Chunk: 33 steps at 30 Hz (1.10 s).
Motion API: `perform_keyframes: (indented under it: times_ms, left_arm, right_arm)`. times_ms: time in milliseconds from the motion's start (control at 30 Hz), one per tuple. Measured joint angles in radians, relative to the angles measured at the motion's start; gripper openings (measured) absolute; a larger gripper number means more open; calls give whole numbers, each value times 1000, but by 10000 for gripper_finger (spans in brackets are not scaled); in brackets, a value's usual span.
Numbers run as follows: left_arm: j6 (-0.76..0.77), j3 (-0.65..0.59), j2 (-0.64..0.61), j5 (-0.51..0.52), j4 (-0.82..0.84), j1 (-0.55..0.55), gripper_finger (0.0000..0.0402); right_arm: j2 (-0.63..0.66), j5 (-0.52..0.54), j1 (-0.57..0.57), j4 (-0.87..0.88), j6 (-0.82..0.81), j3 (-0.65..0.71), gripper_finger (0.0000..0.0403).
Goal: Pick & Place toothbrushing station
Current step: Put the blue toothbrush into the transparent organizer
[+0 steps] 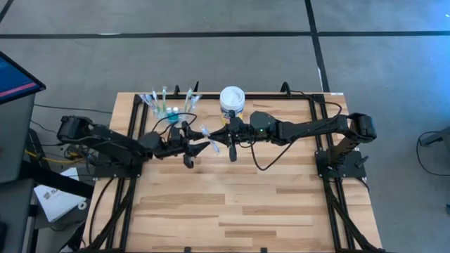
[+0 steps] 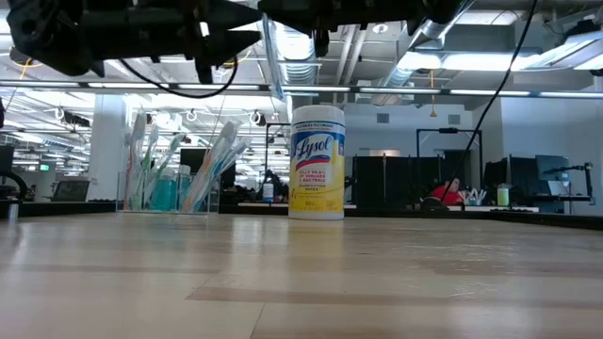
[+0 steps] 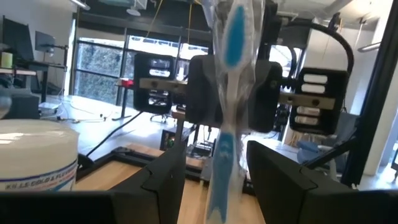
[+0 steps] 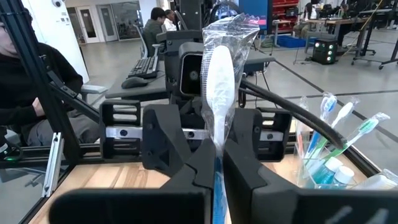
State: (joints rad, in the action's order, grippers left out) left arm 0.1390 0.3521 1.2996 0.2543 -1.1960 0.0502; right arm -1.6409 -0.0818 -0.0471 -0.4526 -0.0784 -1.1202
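Midair, right hand (image 4: 217,165) clamped on wrapped toothbrush (image 4: 219,81); left hand (image 3: 214,177) spread around it.

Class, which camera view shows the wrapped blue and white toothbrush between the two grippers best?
The right wrist view: the wrapped blue and white toothbrush stands close and sharp, pinched by the right gripper. The left wrist view shows it near but blurred, the high view shows it tiny, and the low view cuts it off.

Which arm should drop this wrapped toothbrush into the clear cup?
Left, probably: the left gripper hovers nearer the clear plastic cup. But the right gripper grips the wrapped blue-and-white toothbrush; left jaws stand open.
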Motion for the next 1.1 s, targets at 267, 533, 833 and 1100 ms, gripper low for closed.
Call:
perform_keyframes:
  times_ms: [267,533,833,1100]
  left_arm:
    - [-9,52,68,-1,-4,0,163]
    - [-11,52,69,-1,-3,0,113]
    - [-25,52,69,4,-2,0,26]
    - [-31,52,69,40,9,8,25]
  right_arm:
    - [0,0,0,4,0,0,10]
    - [0,0,0,8,0,0,10]
    - [0,0,-1,12,0,0,10]
    - [0,1,-1,39,26,0,10]
